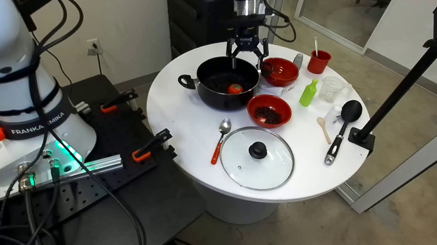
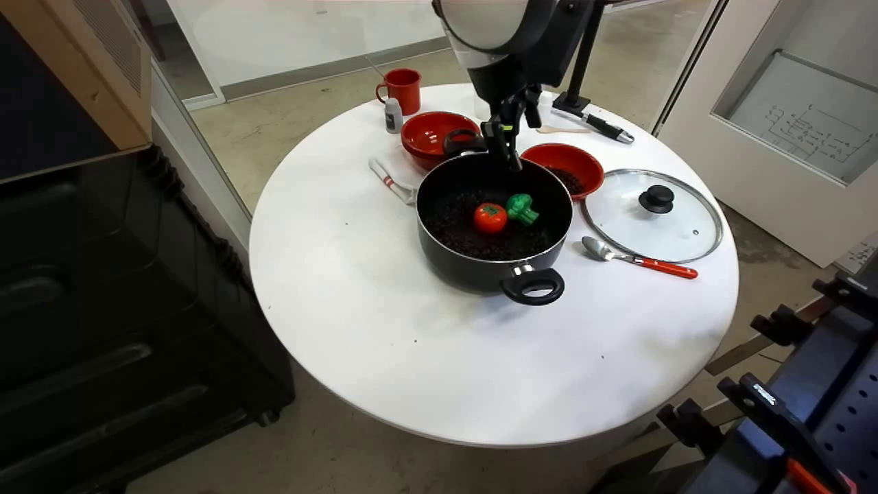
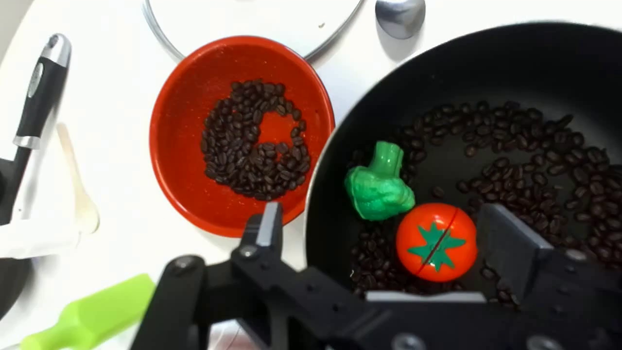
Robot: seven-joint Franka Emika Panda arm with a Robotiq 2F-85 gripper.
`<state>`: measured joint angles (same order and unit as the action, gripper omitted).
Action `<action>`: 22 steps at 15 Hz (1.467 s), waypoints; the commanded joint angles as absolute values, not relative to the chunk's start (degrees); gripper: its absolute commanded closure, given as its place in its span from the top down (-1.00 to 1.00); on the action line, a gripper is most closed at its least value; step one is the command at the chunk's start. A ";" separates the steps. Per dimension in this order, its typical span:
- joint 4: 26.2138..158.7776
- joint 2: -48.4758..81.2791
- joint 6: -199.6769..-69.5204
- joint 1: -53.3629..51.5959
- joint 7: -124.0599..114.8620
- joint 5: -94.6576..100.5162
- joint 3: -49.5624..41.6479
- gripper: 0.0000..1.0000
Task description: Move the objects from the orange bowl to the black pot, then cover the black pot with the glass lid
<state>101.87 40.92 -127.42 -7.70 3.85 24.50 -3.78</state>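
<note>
Tool (image 1: 247, 64) spread wide over the black pot (image 2: 466, 272)
A green broccoli piece (image 3: 379, 192) and a red tomato (image 3: 436, 243) lie in the pot among dark beans (image 3: 505, 182). More beans (image 3: 235, 155) sit in the orange bowl (image 3: 175, 126) just beside the pot, and the glass lid (image 1: 258, 150) lies flat on the desk (image 2: 411, 384).

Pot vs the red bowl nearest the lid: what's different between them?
Size: the pot is wider and deeper than the bowl.
Colour: pot black, bowl red.
Handles: pot has two side handles; bowl shows none.
Contents: pot holds a tomato, broccoli and dark beans; in the bowl only beans show.
Shared: both are round, upright, uncovered and contain beans.
</note>
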 commanded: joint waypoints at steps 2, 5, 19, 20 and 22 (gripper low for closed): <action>109.08 33.99 -128.81 -3.70 7.22 23.90 -3.45 1.00; 109.07 33.79 -128.52 -1.61 6.98 25.61 -5.59 1.00; 107.40 40.25 -134.55 8.17 11.73 28.41 -10.61 1.00; 107.19 41.14 -135.62 8.41 12.24 28.65 -10.80 1.00; 106.99 42.69 -136.98 8.55 13.68 29.22 -11.12 1.00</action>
<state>107.64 40.55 -134.52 8.44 11.59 27.51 -10.55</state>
